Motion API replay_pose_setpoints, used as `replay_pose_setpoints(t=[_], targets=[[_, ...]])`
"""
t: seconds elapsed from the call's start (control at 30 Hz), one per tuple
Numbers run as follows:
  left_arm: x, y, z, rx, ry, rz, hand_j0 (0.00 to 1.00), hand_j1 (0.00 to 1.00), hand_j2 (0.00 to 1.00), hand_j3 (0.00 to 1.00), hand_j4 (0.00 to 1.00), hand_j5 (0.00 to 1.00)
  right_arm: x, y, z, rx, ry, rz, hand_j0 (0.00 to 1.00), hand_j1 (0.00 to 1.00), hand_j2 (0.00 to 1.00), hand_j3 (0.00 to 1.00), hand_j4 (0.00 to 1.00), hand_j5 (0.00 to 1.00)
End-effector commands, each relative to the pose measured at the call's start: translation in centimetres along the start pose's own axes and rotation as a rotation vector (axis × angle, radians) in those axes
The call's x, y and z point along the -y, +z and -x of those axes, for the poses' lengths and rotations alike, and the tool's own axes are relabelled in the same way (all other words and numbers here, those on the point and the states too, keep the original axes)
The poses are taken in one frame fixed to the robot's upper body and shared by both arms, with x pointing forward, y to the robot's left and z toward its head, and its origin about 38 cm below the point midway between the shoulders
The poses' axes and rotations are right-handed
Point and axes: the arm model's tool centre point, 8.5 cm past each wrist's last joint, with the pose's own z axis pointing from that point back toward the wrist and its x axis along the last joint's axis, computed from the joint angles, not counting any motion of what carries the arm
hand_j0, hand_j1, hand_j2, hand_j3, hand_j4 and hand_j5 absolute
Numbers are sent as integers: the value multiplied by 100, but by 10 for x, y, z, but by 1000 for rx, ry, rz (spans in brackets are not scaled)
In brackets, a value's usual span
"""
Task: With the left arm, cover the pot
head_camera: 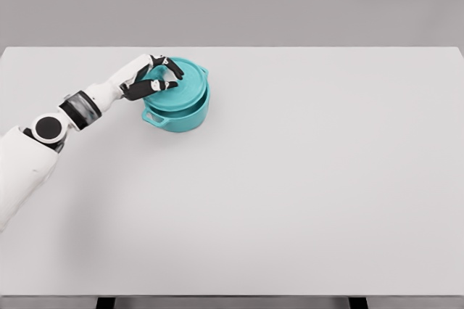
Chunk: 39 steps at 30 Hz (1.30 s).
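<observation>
From my head camera, the teal lid (181,80) is held over the teal pot (177,113) at the left rear of the white bench (304,178), directly under my left hand (154,77). My black fingers (148,89) curl around the lid's centre, seemingly gripping its knob. My left arm reaches diagonally from lower left; no right arm shows.

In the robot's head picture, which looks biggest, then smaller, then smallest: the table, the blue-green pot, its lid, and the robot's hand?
1. The table, by far.
2. The pot and its lid look about equally wide; the lid is held over the pot, so I won't rank them.
3. The left hand, gripping the lid's top, looks smallest.
</observation>
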Motion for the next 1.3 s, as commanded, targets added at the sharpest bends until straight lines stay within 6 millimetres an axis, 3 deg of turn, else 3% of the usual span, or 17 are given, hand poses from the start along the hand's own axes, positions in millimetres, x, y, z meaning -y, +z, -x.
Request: replay_pose_setpoints(t=[0.0,0.33,1.27], targets=[[5,-1,2,-10,-26,27,38,38,38,38,38,38,0,0,0,0,1,0,100,100,100,100,100,100],[10,2,10,-33,-18,27,38,38,38,38,38,38,0,0,0,0,1,0,100,100,100,100,100,100],[18,6,6,4,-12,47,39,39,39,39,39,39,0,0,0,0,1,0,100,100,100,100,100,100]])
